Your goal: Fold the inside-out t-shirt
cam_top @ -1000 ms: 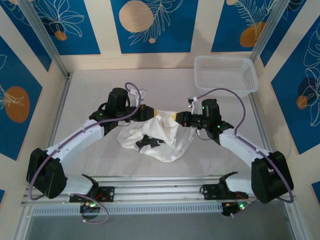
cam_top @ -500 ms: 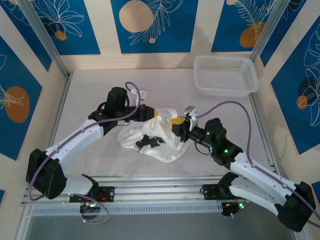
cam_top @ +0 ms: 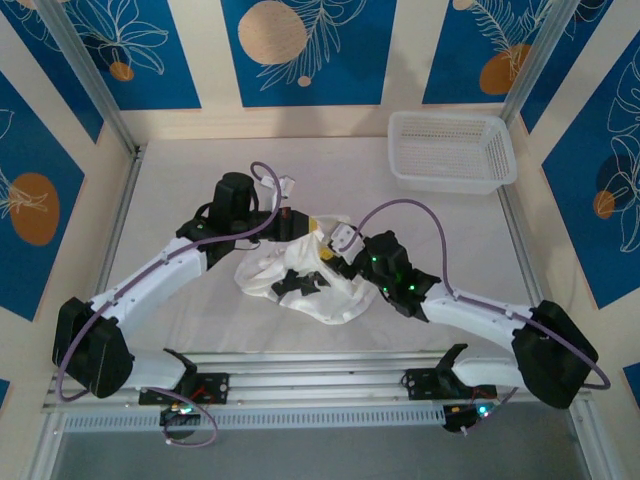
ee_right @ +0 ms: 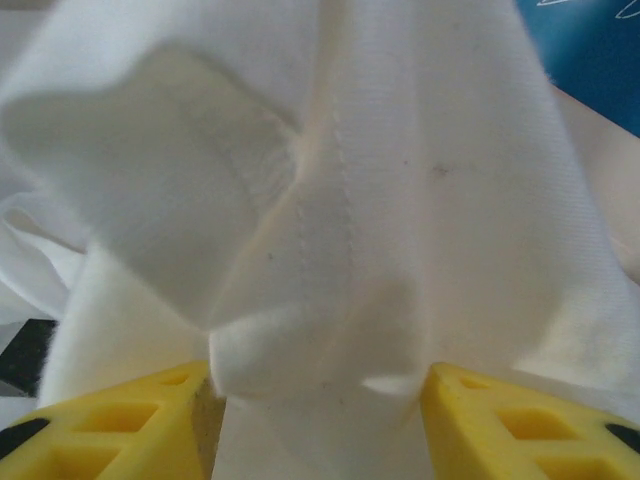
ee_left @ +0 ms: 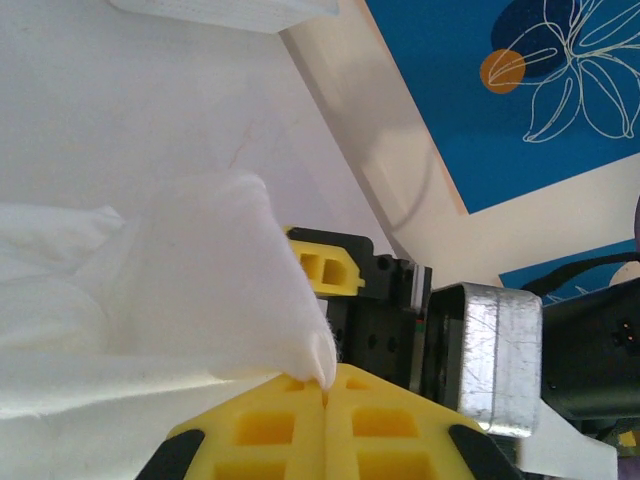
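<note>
Right wrist: t-shirt (ee_right: 330,200) between parted jaws

- A white plastic mesh basket (cam_top: 450,183) sits at the far right corner of the table.
- The pale table (cam_top: 180,180) is bare on its left side.
- Blue wall panels (cam_top: 300,50) carry white flower outlines and orange discs.
- A ribbed metal rail (cam_top: 320,385) runs along the near edge.

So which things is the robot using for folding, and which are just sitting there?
For the job: crumpled white cloth t-shirt; left arm's yellow fingers, pinching it; right arm's yellow fingers, open around it.
Just lying about: white plastic mesh basket.
</note>
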Available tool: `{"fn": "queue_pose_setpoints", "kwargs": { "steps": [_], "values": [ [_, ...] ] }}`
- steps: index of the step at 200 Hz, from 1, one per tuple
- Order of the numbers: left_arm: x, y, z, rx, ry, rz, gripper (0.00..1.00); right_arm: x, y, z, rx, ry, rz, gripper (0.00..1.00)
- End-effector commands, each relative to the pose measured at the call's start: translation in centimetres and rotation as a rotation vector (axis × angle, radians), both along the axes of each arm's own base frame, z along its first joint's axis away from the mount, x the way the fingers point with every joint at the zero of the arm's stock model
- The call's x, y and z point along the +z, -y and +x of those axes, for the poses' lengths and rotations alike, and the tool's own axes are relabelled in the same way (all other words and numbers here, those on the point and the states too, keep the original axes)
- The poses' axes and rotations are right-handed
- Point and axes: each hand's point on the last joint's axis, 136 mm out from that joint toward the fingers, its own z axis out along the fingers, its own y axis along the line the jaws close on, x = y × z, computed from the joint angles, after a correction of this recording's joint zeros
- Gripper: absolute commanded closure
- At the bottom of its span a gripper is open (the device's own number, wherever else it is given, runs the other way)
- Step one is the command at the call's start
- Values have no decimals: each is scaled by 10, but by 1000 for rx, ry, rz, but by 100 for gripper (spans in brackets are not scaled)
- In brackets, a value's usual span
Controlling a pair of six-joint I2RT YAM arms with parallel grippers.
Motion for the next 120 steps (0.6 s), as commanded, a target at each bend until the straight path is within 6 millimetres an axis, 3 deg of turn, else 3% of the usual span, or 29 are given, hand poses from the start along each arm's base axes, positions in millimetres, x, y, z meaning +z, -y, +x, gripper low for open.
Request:
{"fn": "queue_pose_setpoints", "kwargs": {
  "steps": [1,32,70,92,120],
  "values": [
    [18,0,1,-19,45,-23,100,33,-9,11,-14,96,55,48],
    [14,-1,1,-17,41,-12,100,38,-4,11,-46,68,112,69],
    [13,0,2,-18,47,-6,100,27,2,-6,3,3,124,70],
    [17,2,4,-25,53,-9,100,19,7,-12,10,-35,119,76],
    [18,2,4,-31,57,-6,100,10,10,-13,6,-71,108,93]
  ]
}}
